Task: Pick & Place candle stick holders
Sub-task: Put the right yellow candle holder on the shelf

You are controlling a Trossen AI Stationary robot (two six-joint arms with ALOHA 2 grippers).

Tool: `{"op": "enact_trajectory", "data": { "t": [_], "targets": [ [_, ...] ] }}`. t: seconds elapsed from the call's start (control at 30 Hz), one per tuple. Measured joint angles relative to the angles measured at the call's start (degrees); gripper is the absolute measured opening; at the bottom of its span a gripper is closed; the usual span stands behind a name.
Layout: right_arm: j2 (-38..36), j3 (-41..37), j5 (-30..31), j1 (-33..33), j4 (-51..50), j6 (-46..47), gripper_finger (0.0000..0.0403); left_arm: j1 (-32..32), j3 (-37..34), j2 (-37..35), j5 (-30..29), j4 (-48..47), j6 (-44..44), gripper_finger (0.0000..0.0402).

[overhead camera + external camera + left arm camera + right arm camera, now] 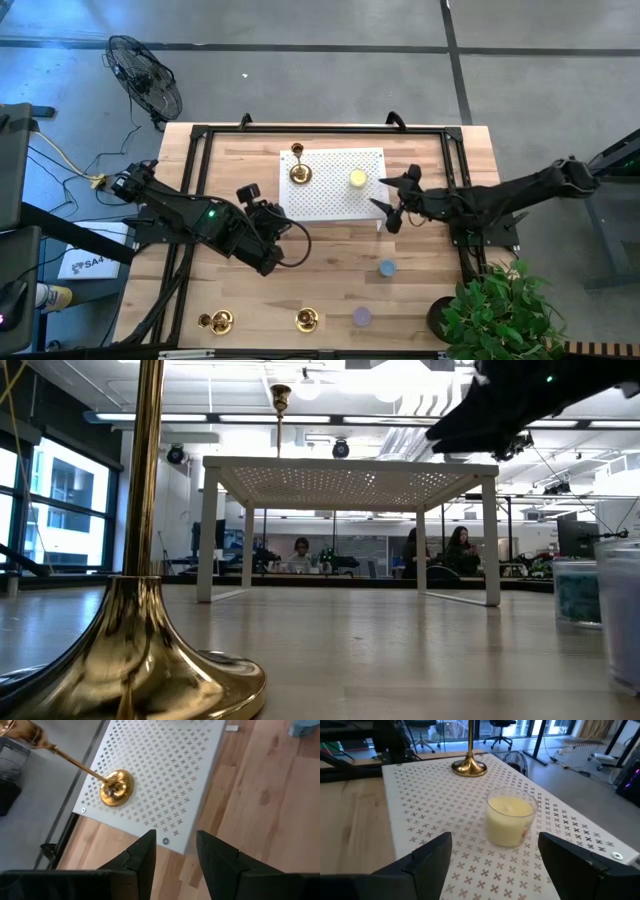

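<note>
Low view: nearest the lens, a gold candle stick holder (150,660) fills the 8 o'clock corner, base flat on the table (400,650). The white perforated stand (345,480) sits behind it.

High view: a second candlestick (299,172) stands upright on the stand's (335,200) 10 o'clock part, with a yellow candle (358,179) toward 2 o'clock. Two more holders (216,321) (307,320) stand at the table's 6–7 o'clock edge. Left gripper (268,228) hovers off the stand's 8 o'clock corner, arm bent; right gripper (398,197) reaches in from 3 o'clock.

Left wrist view: fingers (142,857) parted, nothing between them.

Right wrist view: fingers (432,855) spread wide, flanking the candle without touching.
</note>
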Motion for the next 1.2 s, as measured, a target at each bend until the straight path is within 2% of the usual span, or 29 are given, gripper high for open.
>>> {"op": "enact_trajectory", "data": {
  "t": [0.1, 0.23, 0.77, 1.0, 1.2],
  "targets": [
    [-1.89, 0.0, 2.72, 2.64, -1.69, 0.0, 0.0291, 0.0, 0.0, -0.01, 0.07, 0.84, 0.0, 0.0137],
    [-4.44, 0.0, 3.33, 6.19, -4.07, 1.42, 0.0291, 0.02, 0.0, -0.01, 1.02, 0.74, 0.0, 0.0137],
    [-6.62, -0.02, -1.2, 20.3, -5.16, 4.09, 0.0291, 0.02, 0.0, 0.0, 3.13, 1.86, 0.0, 0.0137],
    [-5.94, -0.04, -3.54, 23.45, -1.79, 4.07, 0.0291, 0.0, 0.0, 0.35, 3.53, 1.8, -1.34, 0.0137],
    [-0.39, -0.07, -7.7, 23.64, 6.67, 0.78, 0.0291, 0.0, 0.0, 0.47, 5.17, 1.8, -1.55, 0.0137]
  ]
}}
